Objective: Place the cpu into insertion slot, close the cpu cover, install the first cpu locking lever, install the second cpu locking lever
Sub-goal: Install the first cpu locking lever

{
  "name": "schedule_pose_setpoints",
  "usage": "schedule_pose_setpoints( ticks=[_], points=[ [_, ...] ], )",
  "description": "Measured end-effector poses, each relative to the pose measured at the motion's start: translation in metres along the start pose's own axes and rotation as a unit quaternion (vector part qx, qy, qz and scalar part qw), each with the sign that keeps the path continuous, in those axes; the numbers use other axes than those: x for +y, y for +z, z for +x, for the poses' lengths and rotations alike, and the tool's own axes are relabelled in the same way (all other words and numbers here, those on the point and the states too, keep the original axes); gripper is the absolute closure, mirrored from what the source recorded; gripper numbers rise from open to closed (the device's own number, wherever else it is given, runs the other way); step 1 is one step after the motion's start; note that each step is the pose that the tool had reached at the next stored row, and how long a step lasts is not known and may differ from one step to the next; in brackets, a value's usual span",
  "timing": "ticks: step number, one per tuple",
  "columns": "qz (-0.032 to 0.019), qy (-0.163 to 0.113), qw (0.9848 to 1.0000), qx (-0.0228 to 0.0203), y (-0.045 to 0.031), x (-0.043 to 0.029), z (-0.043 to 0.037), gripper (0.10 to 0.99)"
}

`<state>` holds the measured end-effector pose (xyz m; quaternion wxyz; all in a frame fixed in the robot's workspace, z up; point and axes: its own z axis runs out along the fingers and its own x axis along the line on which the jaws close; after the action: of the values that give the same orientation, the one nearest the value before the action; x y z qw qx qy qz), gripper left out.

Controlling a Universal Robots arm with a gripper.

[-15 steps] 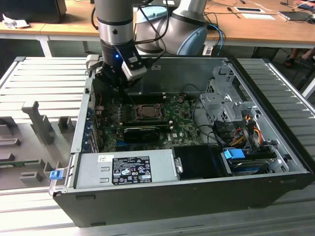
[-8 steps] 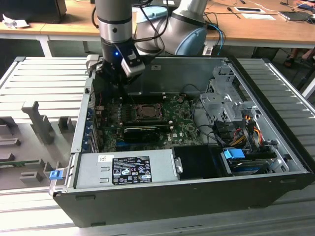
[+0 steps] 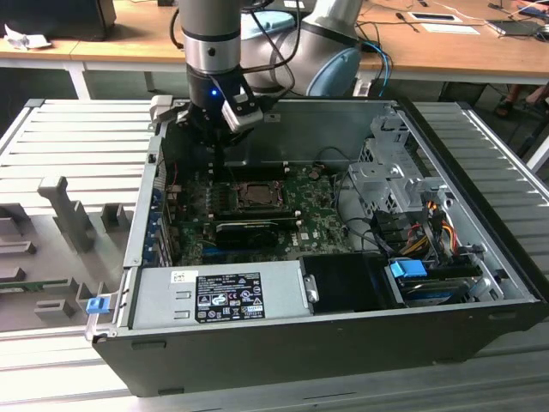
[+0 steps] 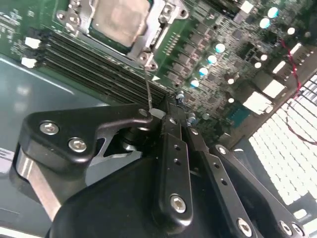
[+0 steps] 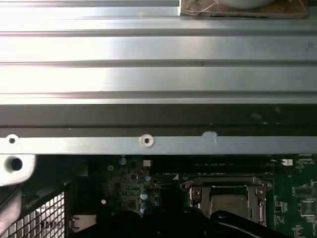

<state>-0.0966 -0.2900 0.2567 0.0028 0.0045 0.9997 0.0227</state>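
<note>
The fingers [image 4: 171, 148] are seen drawn close together in the second wrist view. The free end of a thin wire lever [image 4: 148, 89] is met at their tips, though whether it is pinched cannot be told. In the exterior view, the gripper [image 3: 216, 163] is placed just beside the socket [image 3: 257, 194] on the exterior view's left, the chip [image 4: 121, 20] is seated in that socket under the flat-lying cover [image 4: 133, 49], and a metal drive cage [image 3: 386, 176] is found well to the socket's right.
</note>
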Motion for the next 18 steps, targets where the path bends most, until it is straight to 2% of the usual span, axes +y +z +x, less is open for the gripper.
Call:
schedule_pose_setpoints(
  ticks=[1, 3, 5, 6, 7, 8, 9, 11, 13, 16, 18],
  points=[
    [0.0000, 0.000, 1.0000, 0.0000, 0.0003, 0.0004, -0.0079, 0.980],
    [0.0000, 0.000, 1.0000, 0.0000, 0.0006, 0.0006, -0.0139, 0.980],
    [0.0000, -0.001, 1.0000, 0.0000, 0.0011, 0.0008, -0.0233, 0.980],
    [0.0001, -0.001, 1.0000, 0.0005, 0.0018, 0.0008, -0.0330, 0.980],
    [-0.0002, 0.000, 1.0000, 0.0008, 0.0025, 0.0009, -0.0392, 0.980],
    [-0.0097, 0.000, 1.0000, 0.0011, 0.0030, 0.0008, -0.0432, 0.980],
    [-0.0261, 0.000, 0.9997, 0.0011, 0.0045, 0.0005, -0.0438, 0.980],
    [-0.0260, -0.001, 0.9997, 0.0013, 0.0102, 0.0001, -0.0439, 0.980],
    [-0.0260, -0.004, 0.9997, -0.0007, 0.0160, -0.0003, -0.0449, 0.980],
    [-0.0262, -0.004, 0.9996, -0.0017, 0.0192, -0.0003, -0.0494, 0.980],
    [-0.0262, -0.004, 0.9996, -0.0024, 0.0267, -0.0007, -0.0526, 0.980]
  ],
)
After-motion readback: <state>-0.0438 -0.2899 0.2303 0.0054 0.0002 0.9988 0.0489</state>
